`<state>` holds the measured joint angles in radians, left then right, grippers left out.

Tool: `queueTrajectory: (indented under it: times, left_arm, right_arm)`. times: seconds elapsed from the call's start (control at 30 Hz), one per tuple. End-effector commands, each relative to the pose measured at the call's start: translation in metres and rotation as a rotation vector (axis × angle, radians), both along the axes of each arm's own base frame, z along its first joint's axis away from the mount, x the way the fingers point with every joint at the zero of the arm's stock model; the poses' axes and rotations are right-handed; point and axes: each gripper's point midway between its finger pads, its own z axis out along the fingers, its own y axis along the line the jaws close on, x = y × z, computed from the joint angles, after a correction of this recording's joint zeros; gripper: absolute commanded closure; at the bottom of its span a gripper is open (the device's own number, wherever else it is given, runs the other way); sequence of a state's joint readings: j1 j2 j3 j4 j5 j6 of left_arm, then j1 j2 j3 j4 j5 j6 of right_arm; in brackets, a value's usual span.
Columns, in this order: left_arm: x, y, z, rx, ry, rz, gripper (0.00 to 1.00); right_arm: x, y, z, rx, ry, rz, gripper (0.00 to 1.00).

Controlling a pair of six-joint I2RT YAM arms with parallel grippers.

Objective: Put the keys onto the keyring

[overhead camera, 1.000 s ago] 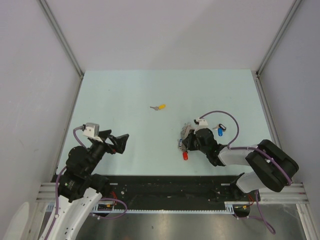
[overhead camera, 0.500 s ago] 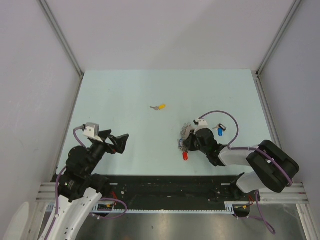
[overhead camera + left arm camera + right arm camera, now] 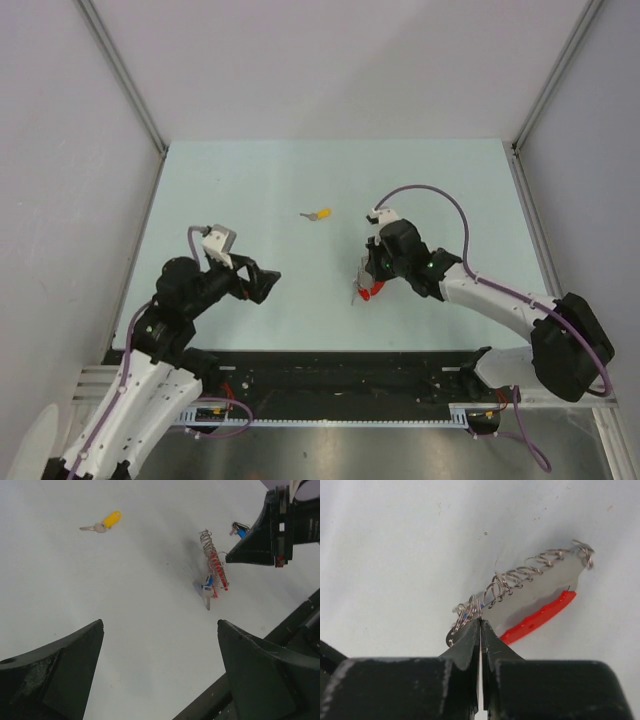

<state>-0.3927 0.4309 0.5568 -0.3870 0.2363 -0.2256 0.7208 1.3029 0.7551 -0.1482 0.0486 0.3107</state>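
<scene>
The right gripper (image 3: 480, 624), jaws pressed together, pinches the keyring (image 3: 471, 611) at centre-right of the table (image 3: 250, 180). The ring appears lifted, with the chain (image 3: 520, 575) and red strap (image 3: 540, 615) trailing from it. The left gripper (image 3: 264, 285), jaws spread wide and empty, sits near left. The yellow-capped key (image 3: 111, 518) lies farther off, well apart.

Step in hand, as judged: steadying the ring for threading. The pinch should sit on the rim, leaving the split end exposed toward the left arm.

A blue-capped key (image 3: 206, 586) hangs at the ring; whether it is threaded cannot be told. A second blue cap (image 3: 241, 529) is half hidden behind the right gripper. No red-capped key can be told from the strap.
</scene>
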Motion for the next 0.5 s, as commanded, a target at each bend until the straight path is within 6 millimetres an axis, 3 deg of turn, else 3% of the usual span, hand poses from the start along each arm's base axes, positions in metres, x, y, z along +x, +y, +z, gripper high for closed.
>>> queueTrajectory:
  times: [0.0, 0.03, 0.1, 0.23, 0.33, 0.47]
  left_arm:
    - [0.001, -0.037, 0.042, 0.002, -0.083, -0.243, 0.00]
    - [0.002, -0.041, 0.043, 0.003, -0.080, -0.265, 0.00]
    - [0.002, -0.051, 0.054, -0.004, -0.105, -0.330, 0.00]
    - [0.003, -0.073, 0.056, -0.013, -0.130, -0.450, 0.00]
    - [0.011, -0.092, 0.044, -0.013, -0.198, -0.537, 0.00]
    - [0.032, -0.113, 0.046, -0.024, -0.269, -0.599, 0.00]
  right_arm:
    - [-0.034, -0.021, -0.005, -0.206, 0.189, 0.137, 1.00]
    - [-0.029, -0.014, 0.011, -0.203, 0.185, 0.155, 1.00]
    - [-0.038, -0.024, 0.004, -0.309, 0.256, 0.168, 1.00]
    - [-0.042, -0.016, 0.015, -0.346, 0.281, 0.274, 1.00]
    - [-0.039, -0.013, 0.028, -0.351, 0.227, 0.326, 1.00]
    - [-0.042, -0.005, 0.048, -0.303, 0.154, 0.410, 1.00]
